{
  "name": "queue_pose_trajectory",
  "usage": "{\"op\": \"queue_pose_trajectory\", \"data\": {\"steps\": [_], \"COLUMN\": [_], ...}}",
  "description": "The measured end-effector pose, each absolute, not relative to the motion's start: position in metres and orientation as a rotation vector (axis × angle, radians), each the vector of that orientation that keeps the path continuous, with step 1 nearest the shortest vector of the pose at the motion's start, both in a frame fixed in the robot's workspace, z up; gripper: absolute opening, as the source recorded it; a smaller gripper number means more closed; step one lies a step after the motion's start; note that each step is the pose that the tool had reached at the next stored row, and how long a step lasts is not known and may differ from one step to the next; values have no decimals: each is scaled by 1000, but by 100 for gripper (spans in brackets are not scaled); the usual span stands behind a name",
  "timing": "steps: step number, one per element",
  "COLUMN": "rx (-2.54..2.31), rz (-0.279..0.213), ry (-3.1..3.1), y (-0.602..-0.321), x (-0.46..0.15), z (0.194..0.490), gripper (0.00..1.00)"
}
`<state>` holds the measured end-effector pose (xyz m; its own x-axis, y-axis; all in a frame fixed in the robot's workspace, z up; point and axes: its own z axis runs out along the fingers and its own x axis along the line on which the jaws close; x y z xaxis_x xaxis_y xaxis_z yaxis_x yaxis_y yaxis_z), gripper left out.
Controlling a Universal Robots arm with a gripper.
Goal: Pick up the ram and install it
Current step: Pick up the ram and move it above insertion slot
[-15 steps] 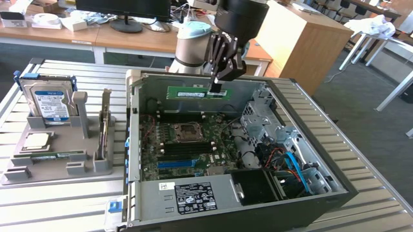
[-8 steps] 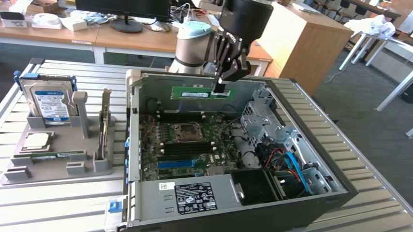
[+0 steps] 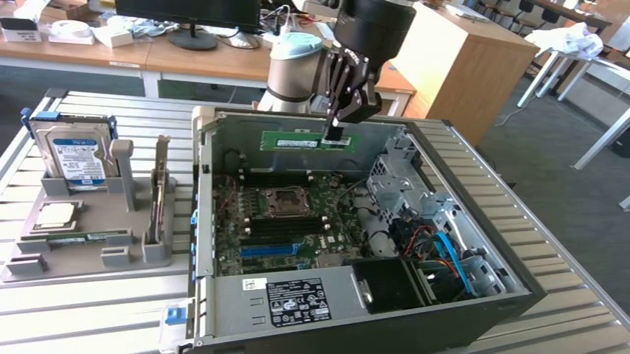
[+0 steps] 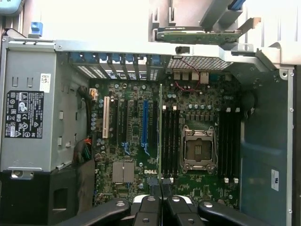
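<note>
The thin, long green circuit-board ram stick [image 3: 300,140] is gripped at one end by the black fingers [image 3: 337,135], which are clenched on it. It is held level in the air over the open black-and-silver computer case [image 3: 203,147], near the case's far side in the exterior view. The case is laid on its side on the slatted metal desk [image 3: 88,317], toward the desk's edge at the exterior view's right. In the wrist view the ram stick [image 4: 161,127] is seen edge-on as a narrow line running out from between the fingers [image 4: 149,209]. It is seen over the green motherboard [image 4: 127,141], just beside the black memory slots [image 4: 171,136] next to the silver processor socket [image 4: 196,148]. The pick-up is judged done, since the stick is carried clear of the grey moulded holder [image 3: 88,262] near the desk's opposite edge, where a silver hard drive [image 3: 77,151] is stood. The installation is judged not yet done: the stick is not seen seated in any slot.
</note>
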<state>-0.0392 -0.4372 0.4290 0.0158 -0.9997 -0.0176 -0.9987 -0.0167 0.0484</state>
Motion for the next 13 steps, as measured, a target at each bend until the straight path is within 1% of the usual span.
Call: {"op": "queue_pose_trajectory", "data": {"steps": [13], "rx": [2224], "rz": [-73], "ry": [-2188], "y": [-416], "x": [-39], "z": [427], "gripper": [11]}}
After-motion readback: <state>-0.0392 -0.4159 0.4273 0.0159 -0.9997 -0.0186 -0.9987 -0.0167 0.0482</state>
